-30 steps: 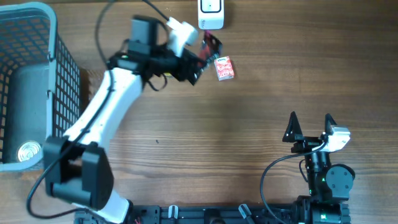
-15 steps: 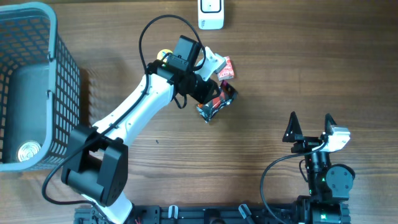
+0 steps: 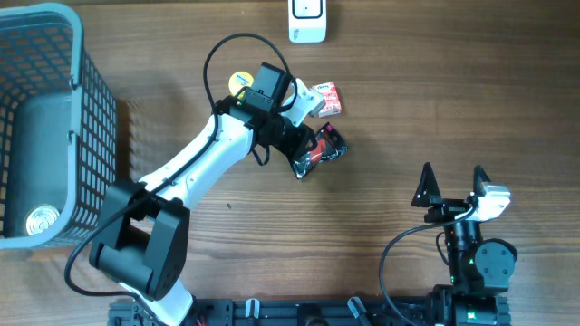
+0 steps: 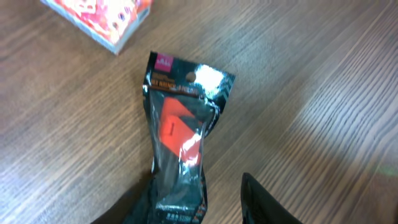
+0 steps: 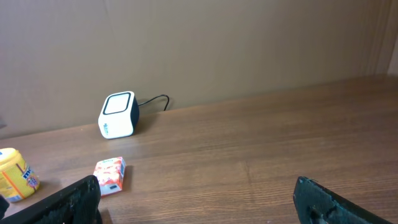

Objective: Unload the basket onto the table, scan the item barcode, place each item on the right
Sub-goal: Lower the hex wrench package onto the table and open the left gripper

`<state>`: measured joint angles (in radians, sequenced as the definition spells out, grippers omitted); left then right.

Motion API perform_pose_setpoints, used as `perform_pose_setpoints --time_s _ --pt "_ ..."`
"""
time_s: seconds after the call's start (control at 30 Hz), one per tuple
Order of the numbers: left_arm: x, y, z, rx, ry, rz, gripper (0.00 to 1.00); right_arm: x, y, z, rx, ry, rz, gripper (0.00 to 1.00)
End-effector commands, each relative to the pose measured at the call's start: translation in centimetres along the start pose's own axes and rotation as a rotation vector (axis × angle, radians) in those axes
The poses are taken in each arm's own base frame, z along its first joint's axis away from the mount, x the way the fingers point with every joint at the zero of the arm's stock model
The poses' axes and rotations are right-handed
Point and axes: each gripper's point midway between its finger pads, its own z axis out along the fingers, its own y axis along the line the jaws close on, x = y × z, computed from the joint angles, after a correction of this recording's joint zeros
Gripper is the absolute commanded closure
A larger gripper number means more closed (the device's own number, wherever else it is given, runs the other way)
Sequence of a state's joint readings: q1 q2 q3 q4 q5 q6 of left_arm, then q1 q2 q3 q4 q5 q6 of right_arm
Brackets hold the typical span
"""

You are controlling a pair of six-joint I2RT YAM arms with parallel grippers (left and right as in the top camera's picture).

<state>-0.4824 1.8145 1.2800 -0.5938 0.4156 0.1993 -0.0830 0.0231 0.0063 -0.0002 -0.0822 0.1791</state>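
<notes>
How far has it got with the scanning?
One can already lies in the basket. The left gripper is at the black packet, flat on the table away from the scanner; not in its grip. The red box and yellow tub lie nearby; the right gripper sits open, idle.

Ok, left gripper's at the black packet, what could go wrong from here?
The black packet lies with its end between the fingers of the left gripper, a gap beside one; lifting now might drag or drop it.
The red box sits between packet and scanner; a straight path may knock it.
Glare on the packet's glossy film could spoil a read.
</notes>
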Motion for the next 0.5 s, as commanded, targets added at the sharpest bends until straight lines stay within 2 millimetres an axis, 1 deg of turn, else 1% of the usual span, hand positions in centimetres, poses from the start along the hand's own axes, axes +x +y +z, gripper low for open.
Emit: perform_pose_setpoints --time_s 0.0,0.07,0.17,0.27,0.33,0.4,0.47 --pt "0.04 0.17 0.11 -0.003 -0.002 0.001 0.57 0.04 0.12 0.02 -0.005 0.001 0.007 0.0" --pt "0.09 0.19 0.1 -0.005 0.0 0.001 0.54 0.04 0.13 0.02 -0.005 0.001 0.007 0.0" --pt "0.16 0.66 0.13 -0.031 0.004 0.0 0.53 0.04 0.12 0.02 -0.005 0.001 0.007 0.0" --pt "0.22 0.71 0.18 -0.033 0.007 0.0 0.48 0.04 0.13 0.02 -0.005 0.001 0.007 0.0" --pt "0.21 0.7 0.18 -0.032 0.006 -0.001 0.41 0.04 0.13 0.02 -0.005 0.001 0.007 0.0" --pt "0.11 0.69 0.11 -0.033 0.003 0.002 0.29 0.04 0.13 0.02 -0.005 0.001 0.006 0.0" --pt "-0.5 0.52 -0.51 -0.036 -0.017 0.014 0.2 0.04 0.12 0.02 -0.005 0.001 0.006 0.01"
